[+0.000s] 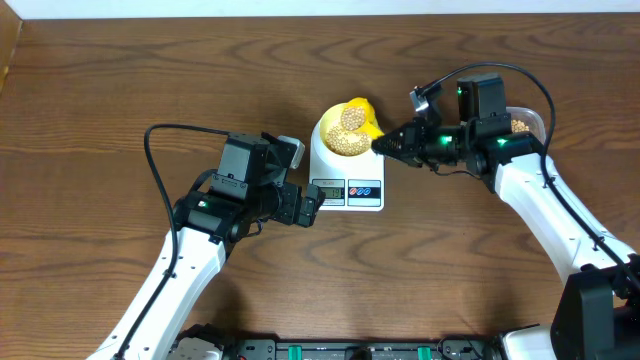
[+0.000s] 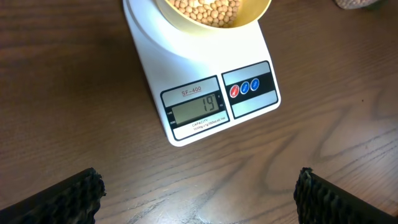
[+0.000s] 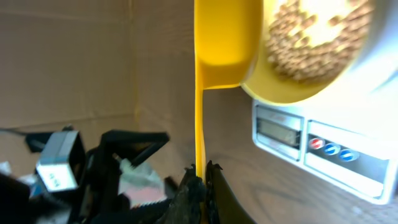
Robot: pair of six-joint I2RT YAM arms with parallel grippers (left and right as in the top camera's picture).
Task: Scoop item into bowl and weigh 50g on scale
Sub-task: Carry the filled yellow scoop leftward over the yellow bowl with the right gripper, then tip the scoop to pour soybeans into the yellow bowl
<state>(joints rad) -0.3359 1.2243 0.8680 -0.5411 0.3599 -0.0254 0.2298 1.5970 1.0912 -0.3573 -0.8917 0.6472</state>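
Low in the overhead frame, the left tool (image 1: 310, 205) hangs released, its black fingers (image 2: 74, 199) spread wide over bare wood in front of the white digital kitchen scale (image 2: 205, 68). The scale's grey display (image 2: 199, 107) reads 19, and beside it sit one red and two blue buttons (image 2: 245, 87). On the platform stands the small round pale-yellow bowl (image 1: 330, 135), partly filled with tiny tan round beans (image 2: 208, 9) in a loose grainy heap. Just above it, a bright yellow long-handled plastic scoop (image 1: 365, 118) tips over the bowl's far rim, with more beans showing in its cup. The right tool (image 1: 385, 143) is clenched on the scoop's thin handle (image 3: 199, 130). At the upper right of the frame, a clear plastic tub (image 1: 525, 122) holds more beans. Everything rests on a dark brown wood-grain surface (image 1: 120, 80). A beige cardboard-like wall (image 3: 68, 62) shows in the right wrist view.
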